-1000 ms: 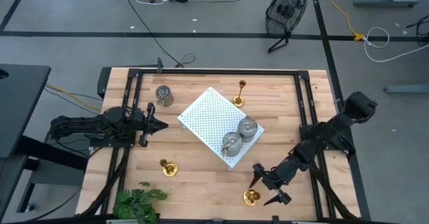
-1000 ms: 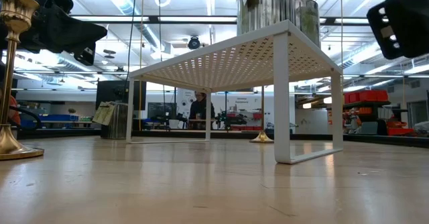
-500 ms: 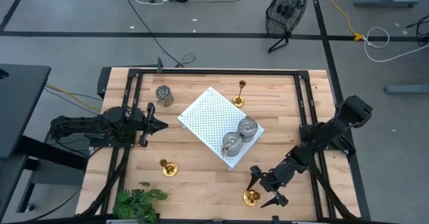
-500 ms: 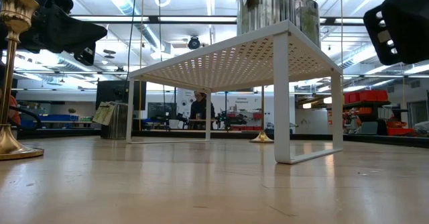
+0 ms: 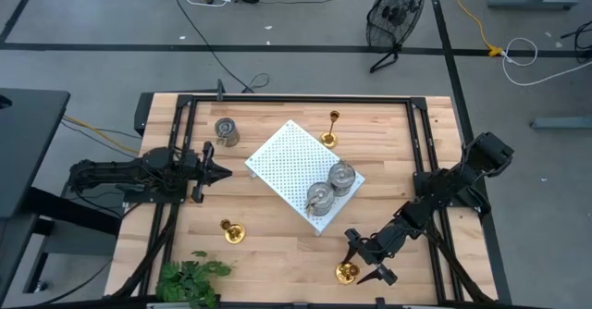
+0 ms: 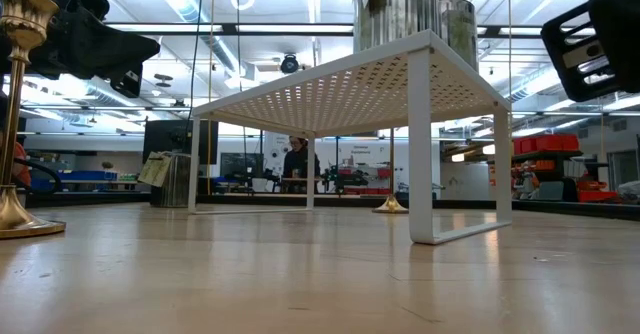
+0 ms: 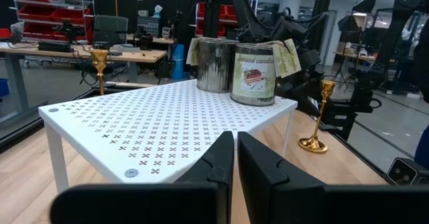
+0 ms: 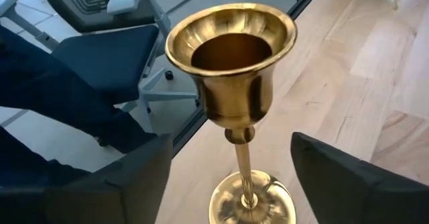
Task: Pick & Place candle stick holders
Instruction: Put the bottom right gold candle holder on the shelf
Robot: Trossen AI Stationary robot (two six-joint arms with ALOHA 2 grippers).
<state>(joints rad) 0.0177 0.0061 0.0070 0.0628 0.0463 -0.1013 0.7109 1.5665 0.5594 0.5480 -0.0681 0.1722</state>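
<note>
High view findings: the right gripper [image 5: 362, 257] is being positioned at the near right part of the table [image 5: 277, 244], with its fingers spread wide on either side of a brass candle stick holder [image 5: 347, 272] standing upright on the wood. In the right wrist view the same brass holder [image 8: 236, 96] is being framed between the two dark fingers [image 8: 134, 184], which are standing apart from its stem and cup with no contact made. The step in hand is judged to be the approach for a grasp on this piece; nothing is being held.

The left gripper [image 5: 215, 170] is being kept idle at the left side of the table, its fingers pressed together and empty, as confirmed in the left wrist view [image 7: 234, 158].

Other task pieces are being recorded as follows: two silver-grey cylindrical tins [image 5: 331, 187] are resting side by side on the white perforated board [image 5: 287, 156]; a third grey tin [image 5: 226, 130] is standing on the wood near the far left; a second brass holder [image 5: 330, 129] is standing just beyond the board's far corner; a third brass holder [image 5: 231, 230] is standing near the plant [image 5: 190, 277].

The next move is judged to call for the fingers being centred on the thin stem and closed squarely, since an off-centre squeeze could tip so slender a piece.
</note>
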